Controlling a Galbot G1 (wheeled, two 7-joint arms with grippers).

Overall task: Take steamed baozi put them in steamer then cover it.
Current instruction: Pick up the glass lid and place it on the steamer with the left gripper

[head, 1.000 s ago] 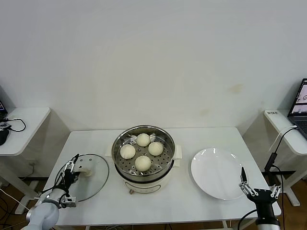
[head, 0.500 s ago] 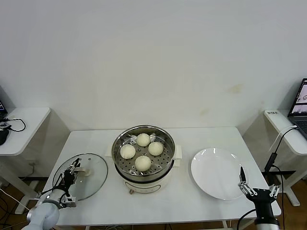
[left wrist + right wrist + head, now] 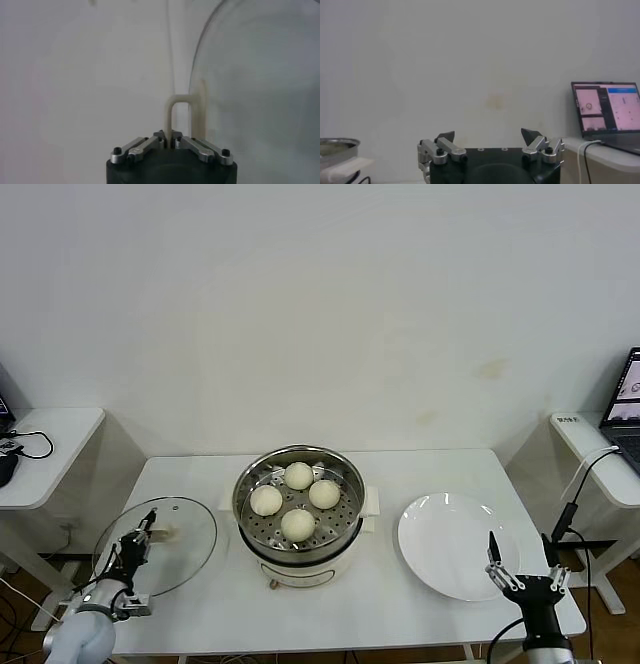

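Left gripper, lower left of frame, pinching bar handle of glass lid; lid tilted, lifted off table. Four baozi in steel steamer, frame centre. White plate at right. Right gripper, lower right, fingers spread, holding nothing.

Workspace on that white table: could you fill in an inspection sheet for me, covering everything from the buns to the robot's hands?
Surface: white table, pot in the middle.
Job's things: four steamed baozi sit in the steamer; glass cover is off, lifted and tilted at the left.
Clutter: bare white plate on the right.
Hands: left hand shut on the cover's handle; right hand open, idle near the table's front right corner.
Cables: black cable at right.
Surroundings: side desks, laptop.
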